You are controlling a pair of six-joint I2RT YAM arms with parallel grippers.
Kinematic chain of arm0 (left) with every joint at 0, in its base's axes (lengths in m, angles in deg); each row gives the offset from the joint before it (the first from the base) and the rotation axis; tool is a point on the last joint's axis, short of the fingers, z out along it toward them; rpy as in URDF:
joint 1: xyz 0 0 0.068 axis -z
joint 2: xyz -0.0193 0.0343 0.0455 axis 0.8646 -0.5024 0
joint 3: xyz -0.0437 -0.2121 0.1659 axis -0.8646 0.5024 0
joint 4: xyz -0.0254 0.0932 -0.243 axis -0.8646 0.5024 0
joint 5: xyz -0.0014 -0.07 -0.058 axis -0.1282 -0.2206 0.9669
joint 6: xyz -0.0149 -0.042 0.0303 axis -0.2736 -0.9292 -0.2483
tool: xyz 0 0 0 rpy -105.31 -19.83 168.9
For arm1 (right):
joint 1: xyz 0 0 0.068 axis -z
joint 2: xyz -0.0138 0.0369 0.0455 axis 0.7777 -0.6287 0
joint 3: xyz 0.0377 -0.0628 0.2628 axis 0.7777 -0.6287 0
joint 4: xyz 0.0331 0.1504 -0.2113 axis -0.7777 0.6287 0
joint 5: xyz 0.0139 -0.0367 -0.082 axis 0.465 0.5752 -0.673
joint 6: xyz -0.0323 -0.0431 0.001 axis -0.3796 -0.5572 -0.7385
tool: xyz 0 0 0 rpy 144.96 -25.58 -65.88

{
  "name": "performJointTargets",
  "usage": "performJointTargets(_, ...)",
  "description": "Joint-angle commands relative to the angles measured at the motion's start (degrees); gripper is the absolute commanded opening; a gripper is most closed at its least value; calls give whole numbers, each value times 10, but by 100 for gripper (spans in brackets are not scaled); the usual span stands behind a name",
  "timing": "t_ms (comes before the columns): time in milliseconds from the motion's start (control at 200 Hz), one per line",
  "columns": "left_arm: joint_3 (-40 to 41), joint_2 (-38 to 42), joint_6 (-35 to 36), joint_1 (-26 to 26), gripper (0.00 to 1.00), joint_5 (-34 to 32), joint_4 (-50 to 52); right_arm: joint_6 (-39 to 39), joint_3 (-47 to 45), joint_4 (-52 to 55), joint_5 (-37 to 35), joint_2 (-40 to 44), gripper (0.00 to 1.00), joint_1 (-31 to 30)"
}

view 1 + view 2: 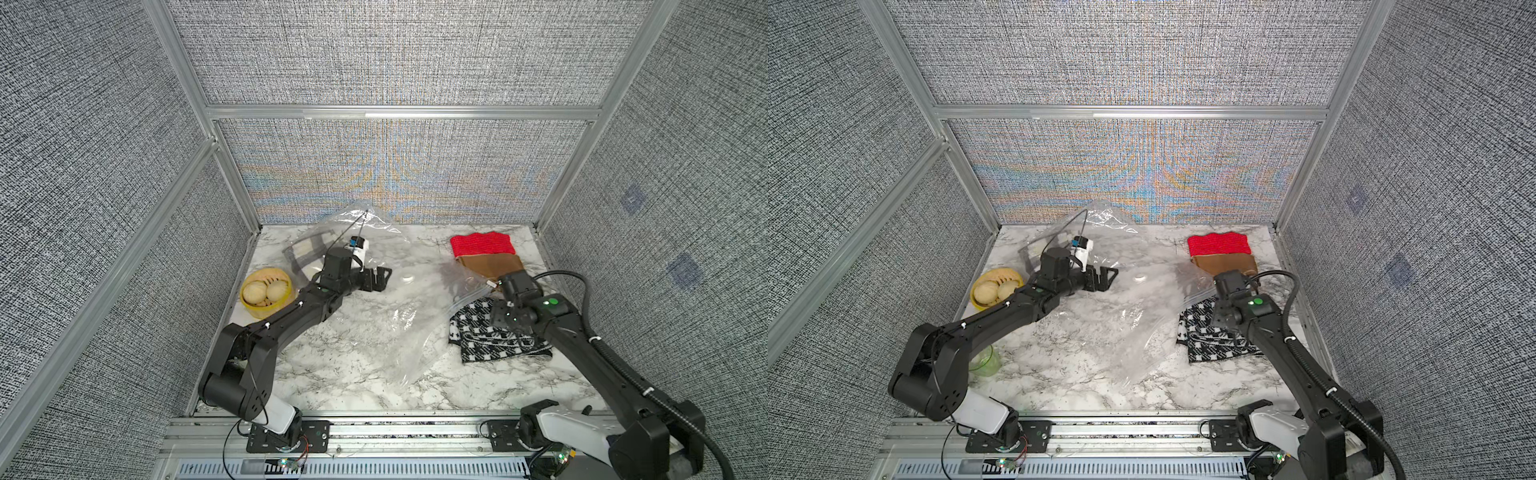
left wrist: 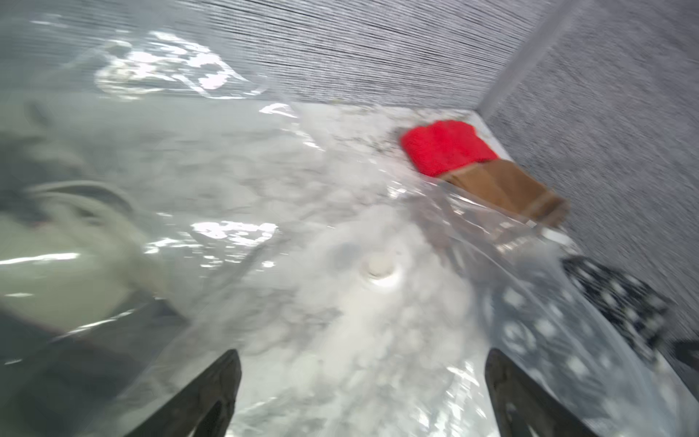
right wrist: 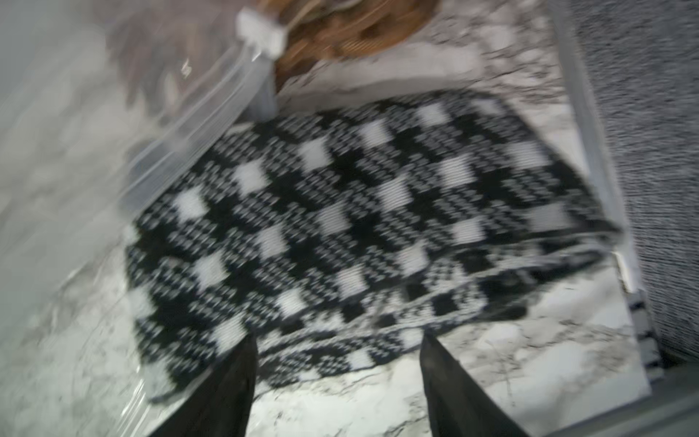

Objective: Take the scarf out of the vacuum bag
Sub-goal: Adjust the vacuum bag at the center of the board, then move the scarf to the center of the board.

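Task so far: by my reading the extraction is all but done. The black-and-white checked scarf (image 1: 494, 336) lies on the marble surface (image 1: 332, 386) at my near right, outside the vacuum bag (image 1: 374, 324).
Scarf: bunched in loose folds, one side touching the bag's zip-seal edge (image 3: 196, 125); whether that edge overlaps it I cannot tell.
Right tool (image 3: 338, 340): poised just above the scarf's near hem, jaws partly apart, nothing between them.
Vacuum bag: sprawled crumpled and empty across mid-surface, white valve cap (image 2: 378, 265) facing up.
Left tool (image 2: 363, 355): further back, over the bag near the valve, jaws spread wide, gripping nothing.
Far right corner: a red cloth (image 1: 482, 245) and a brown cloth (image 1: 490, 266), neither arm on them.
What remains: I judge little beyond pulling both arms clear.
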Motion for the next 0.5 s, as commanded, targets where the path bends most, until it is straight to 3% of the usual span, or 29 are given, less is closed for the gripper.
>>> performJointTargets(0, 56, 49, 47, 36, 99, 62, -75, 27, -20, -64, 8, -28, 71, -72)
performJointTargets(240, 135, 149, 99, 167, 99, -48, -30, 64, 12, -112, -39, -166, 71, -160)
performJointTargets(325, 169, 132, 134, 207, 98, -54, -96, 69, 12, -126, -47, -190, 71, -161)
performJointTargets(490, 146, 67, 130, 254, 98, -117, -95, 87, -61, -265, -12, -180, 73, -159)
